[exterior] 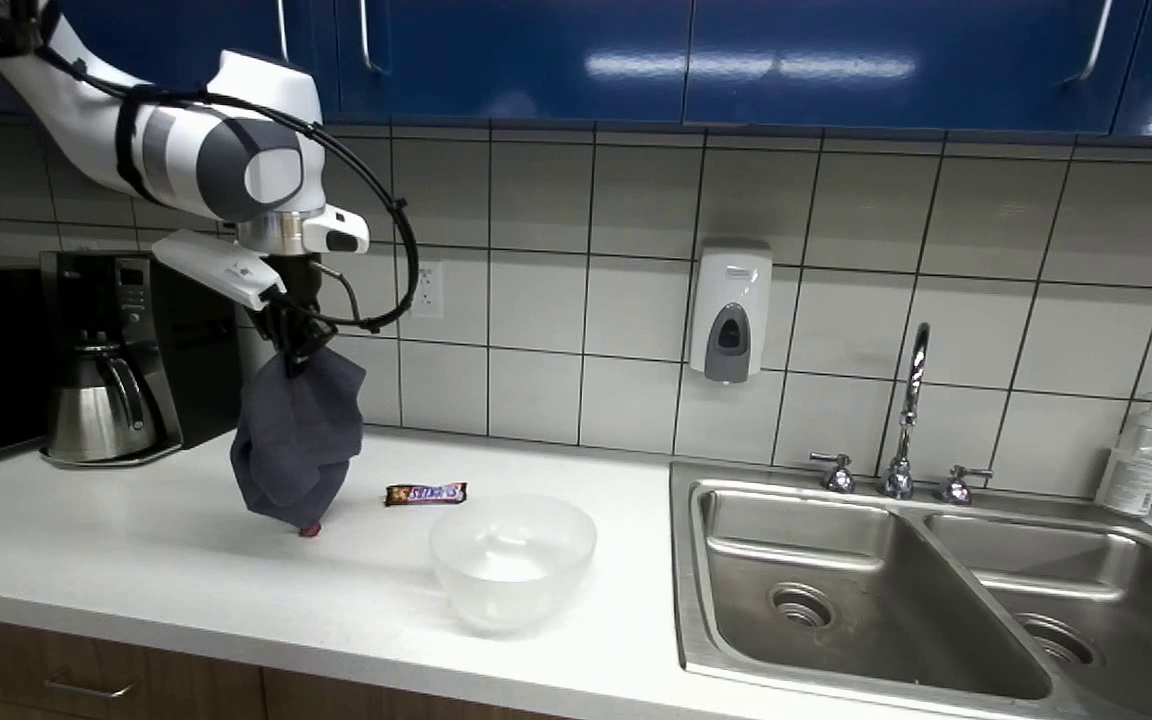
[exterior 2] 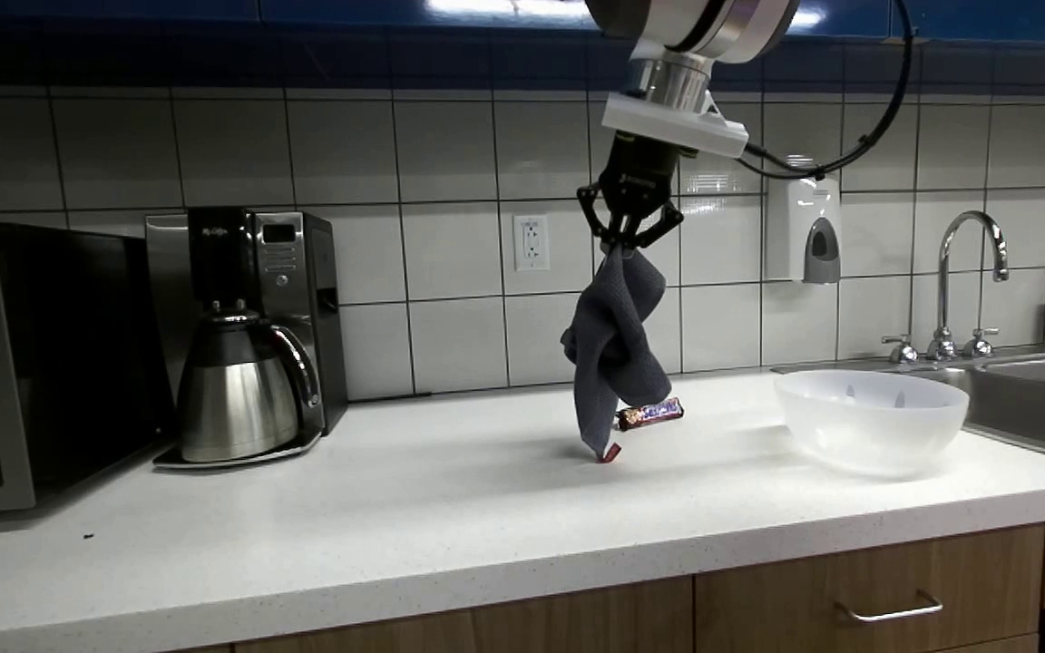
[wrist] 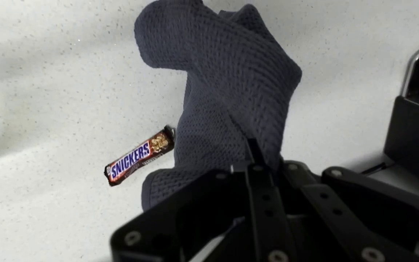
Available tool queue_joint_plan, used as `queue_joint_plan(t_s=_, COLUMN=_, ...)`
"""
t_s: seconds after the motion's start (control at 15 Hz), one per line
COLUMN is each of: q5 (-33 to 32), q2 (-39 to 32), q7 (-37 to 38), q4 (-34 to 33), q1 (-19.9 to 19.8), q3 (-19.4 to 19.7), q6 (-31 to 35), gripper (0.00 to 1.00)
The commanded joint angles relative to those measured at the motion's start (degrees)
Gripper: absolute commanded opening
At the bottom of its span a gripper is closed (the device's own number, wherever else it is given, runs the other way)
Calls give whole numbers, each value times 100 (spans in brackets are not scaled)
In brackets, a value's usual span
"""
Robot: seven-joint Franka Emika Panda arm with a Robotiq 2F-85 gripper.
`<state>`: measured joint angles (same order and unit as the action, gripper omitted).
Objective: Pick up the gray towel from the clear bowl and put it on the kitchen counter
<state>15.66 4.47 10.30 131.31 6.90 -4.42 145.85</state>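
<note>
Plainly, the towel looked soft and light: it hung in slack folds over the counter, left of the bowl, with its upper end pinched in the gripper. I judged it nothing to break, and its coarse weave unlikely to slip; the bunched top looked a fair hold, though loose folds might swing, so a low release clear of the bar, far and right, seemed best. A red scrap showed at its lowest corner; what it was, and whether the towel touched it or the counter, I could not tell. In the wrist view the gripper covered the pinch, hiding how much towel it had.
</note>
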Motion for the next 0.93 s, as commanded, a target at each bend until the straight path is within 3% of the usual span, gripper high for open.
queue_joint_plan(t_s=0.0, q5=12, q2=-156, q7=-210, q4=191, q1=-50, q3=-19, q6=104, gripper=1)
queue_joint_plan(t_s=0.87, q5=502, q2=-603, q7=-836, q4=944, q1=-170, q3=51, q6=316, gripper=1)
